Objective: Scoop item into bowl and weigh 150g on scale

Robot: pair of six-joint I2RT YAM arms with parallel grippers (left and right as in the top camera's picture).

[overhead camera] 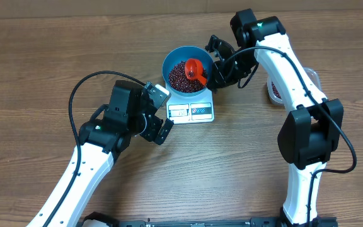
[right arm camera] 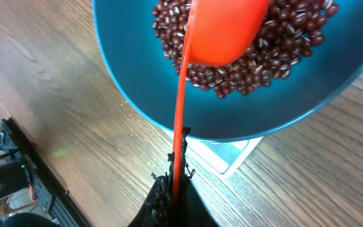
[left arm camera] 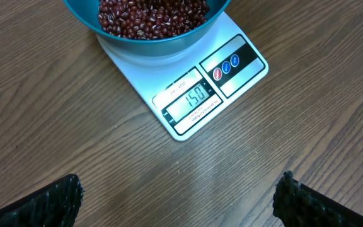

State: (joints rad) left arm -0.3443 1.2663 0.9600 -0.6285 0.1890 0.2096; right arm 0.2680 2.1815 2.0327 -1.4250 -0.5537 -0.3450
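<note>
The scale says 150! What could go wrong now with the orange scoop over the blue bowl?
1. The scoop in the right fingers is right above the beans. If it presses on them or on the bowl, the scale reading could change.
2. Any beans left in the scoop might drop in and push it past 150.
3. The open left fingers are near the scale and could bump it.

table: wood grain, matt brown. bowl: smooth blue plastic, slight sheen. beans: glossy dark red-brown skins. scale: smooth white plastic, display panel glossier. scoop: smooth orange plastic, semi-gloss. right arm: white shells, smooth, with matt black joints.
</note>
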